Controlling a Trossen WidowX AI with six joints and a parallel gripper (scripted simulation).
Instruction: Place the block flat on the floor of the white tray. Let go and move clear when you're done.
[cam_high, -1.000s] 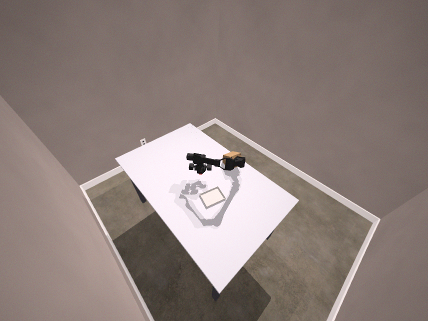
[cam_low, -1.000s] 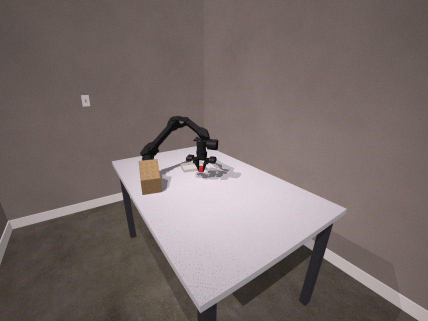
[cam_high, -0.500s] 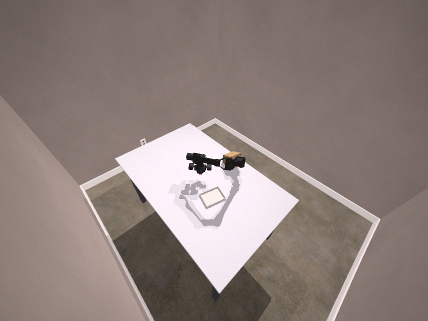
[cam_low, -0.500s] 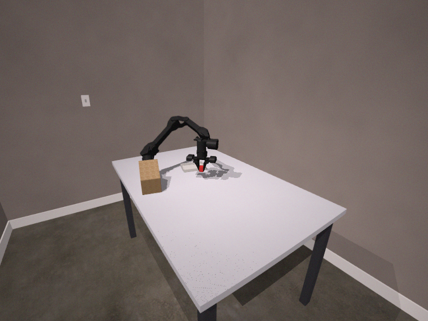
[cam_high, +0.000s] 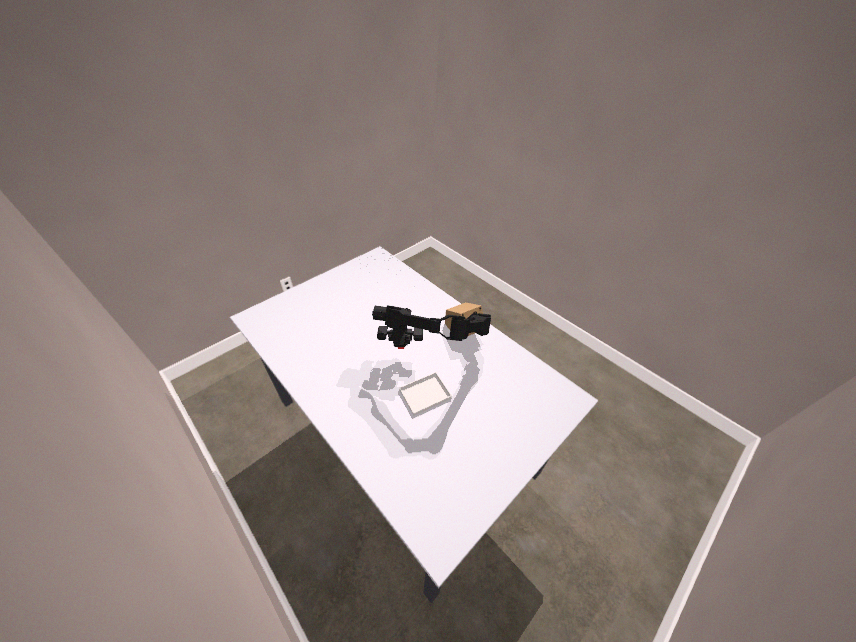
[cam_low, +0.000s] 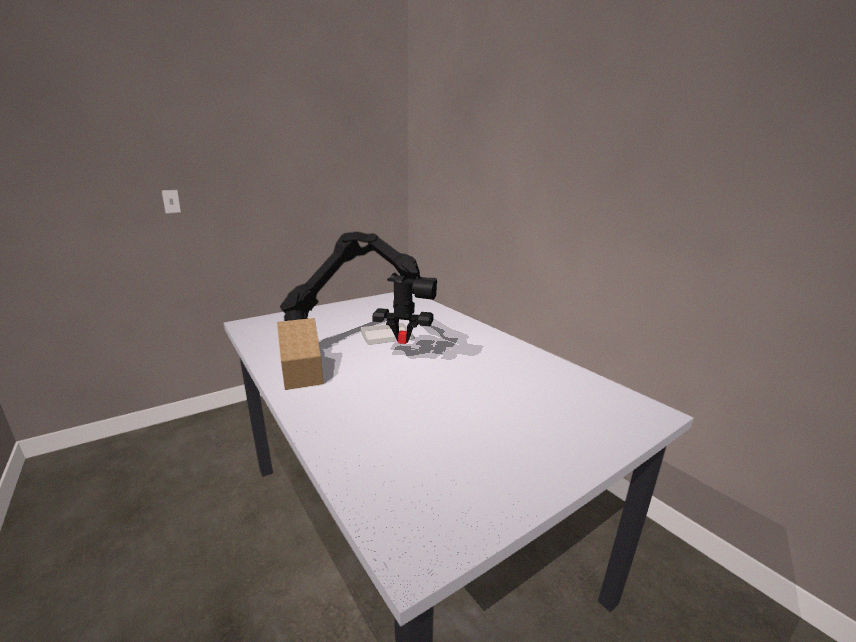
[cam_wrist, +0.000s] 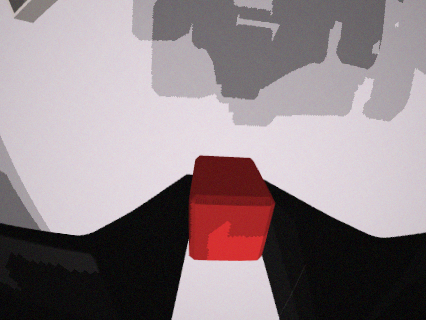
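Arm's arched up and over, end effector (cam_low: 403, 336) pointing straight down, clamped on the red block (cam_wrist: 229, 209).

Matt red block (cam_wrist: 229, 209), cork-grained box (cam_low: 299, 352)

A big white table (cam_low: 525, 442) with dark legs (cam_low: 630, 528) fills the middle of the exterior view. A brown box (cam_low: 300, 353) stands upright near its left edge. The floor (cam_low: 138, 525) is dark grey, with a white strip (cam_low: 131, 416) along the bottom of the grey walls (cam_low: 622, 172). A small white wall plate (cam_low: 170, 201) sits at upper left.
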